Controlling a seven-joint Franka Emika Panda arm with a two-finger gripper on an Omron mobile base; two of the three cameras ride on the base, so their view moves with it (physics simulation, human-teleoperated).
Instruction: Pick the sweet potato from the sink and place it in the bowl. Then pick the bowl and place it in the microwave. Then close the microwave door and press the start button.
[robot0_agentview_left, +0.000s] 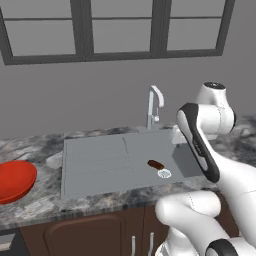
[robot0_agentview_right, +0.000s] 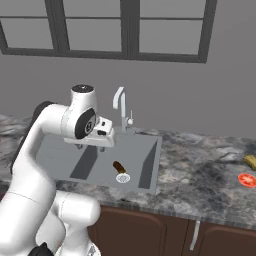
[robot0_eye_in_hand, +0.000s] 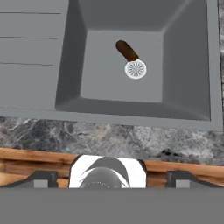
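The robot's two-finger pincer (robot0_eye_in_hand: 109, 178) stands with its small dark finger tips (robot0_eye_in_hand: 43, 179) wide apart and nothing between them, raised above the front edge of the counter and looking down into the basin. In the right base view the same pincer (robot0_agentview_right: 90, 146) hangs under the white wrist, over the left part of the sink and clear of the basin floor.

Below it lies the wide rectangular grey metal sink (robot0_eye_in_hand: 183, 61), with a ridged drainboard (robot0_eye_in_hand: 30, 52) to one side of the deep basin. The basin holds one thing: the small dark reddish-brown elongated sweet potato (robot0_eye_in_hand: 127, 50), lying flat on the floor. Its long axis runs slantwise across the basin, and one end touches or just overlaps the rim of the round silver drain (robot0_eye_in_hand: 135, 69), while the other end points away toward the back wall and the drainboard side. The left base view shows the tuber (robot0_agentview_left: 155, 164) the same way, just beside the drain (robot0_agentview_left: 164, 173).

A silvery faucet (robot0_agentview_left: 155, 107) rises behind the basin. Well apart, at the far left of the grey marbled counter (robot0_agentview_left: 40, 200), sits the wide shallow glossy red round bowl (robot0_agentview_left: 15, 181), with nothing seen in it
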